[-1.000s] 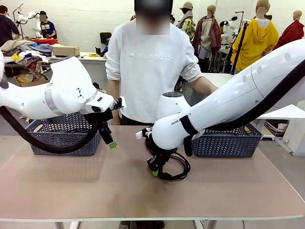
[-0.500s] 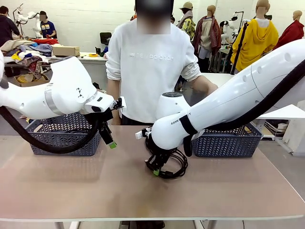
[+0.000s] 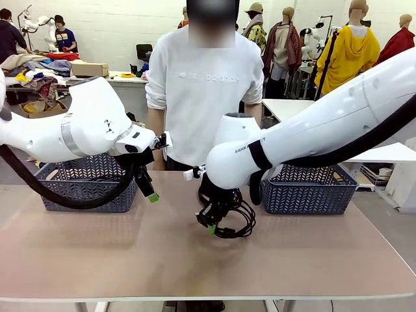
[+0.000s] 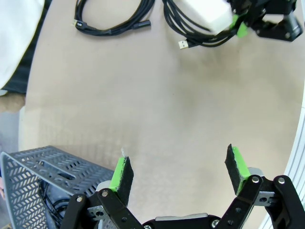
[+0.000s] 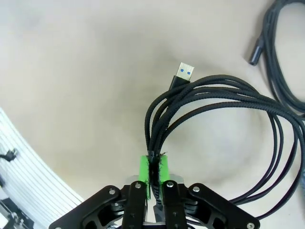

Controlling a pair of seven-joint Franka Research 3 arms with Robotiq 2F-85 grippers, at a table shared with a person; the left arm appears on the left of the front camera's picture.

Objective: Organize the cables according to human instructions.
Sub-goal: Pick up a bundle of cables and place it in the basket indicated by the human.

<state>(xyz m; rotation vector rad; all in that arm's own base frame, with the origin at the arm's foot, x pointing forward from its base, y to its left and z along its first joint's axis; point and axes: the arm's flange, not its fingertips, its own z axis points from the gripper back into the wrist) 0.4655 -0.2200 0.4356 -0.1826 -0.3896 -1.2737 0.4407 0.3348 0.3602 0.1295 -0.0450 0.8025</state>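
Right claw (image 5: 153, 171) pinches a coiled cable (image 5: 209, 93) — left claw (image 4: 178, 167) gapes wide, empty; second cable (image 5: 282, 78) cut off at the edge

My right end effector (image 3: 212, 228) and its pinched cable coil (image 3: 243, 223) now slightly higher above the bench (image 3: 97, 260).
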